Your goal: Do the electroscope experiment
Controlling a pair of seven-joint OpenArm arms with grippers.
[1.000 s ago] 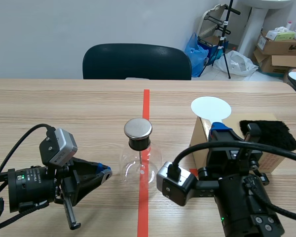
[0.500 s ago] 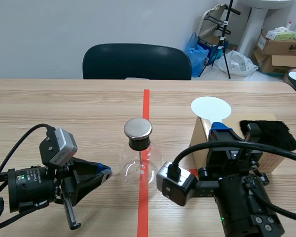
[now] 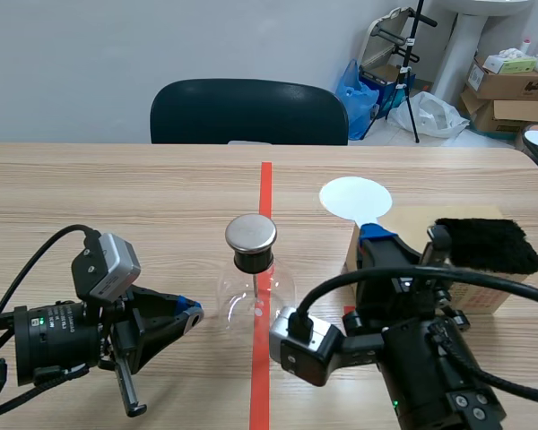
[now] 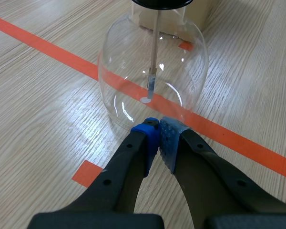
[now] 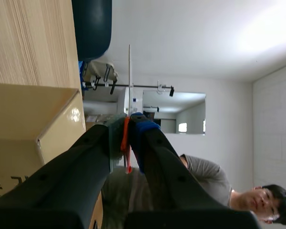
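The electroscope, a clear glass flask (image 3: 255, 300) with a round metal cap (image 3: 251, 233), stands on the red tape line at the table's middle. Inside it a thin rod with a foil leaf (image 4: 151, 83) hangs straight down. My left gripper (image 3: 190, 315) lies low just left of the flask, shut on nothing, its tips (image 4: 158, 136) close to the glass. My right gripper (image 3: 377, 237) is raised right of the flask, shut on the orange handle (image 5: 126, 143) of a white disc paddle (image 3: 355, 198). The disc is right of and behind the metal cap, apart from it.
A cardboard box (image 3: 489, 291) with a black fur cloth (image 3: 489, 244) on top stands at the right, behind my right arm. A dark chair (image 3: 248, 112) is across the table. A person (image 5: 205, 176) shows in the right wrist view.
My right arm has shifted left with the white disc paddle, bringing the disc nearer the electroscope's cap. The left arm and the flask have not moved.
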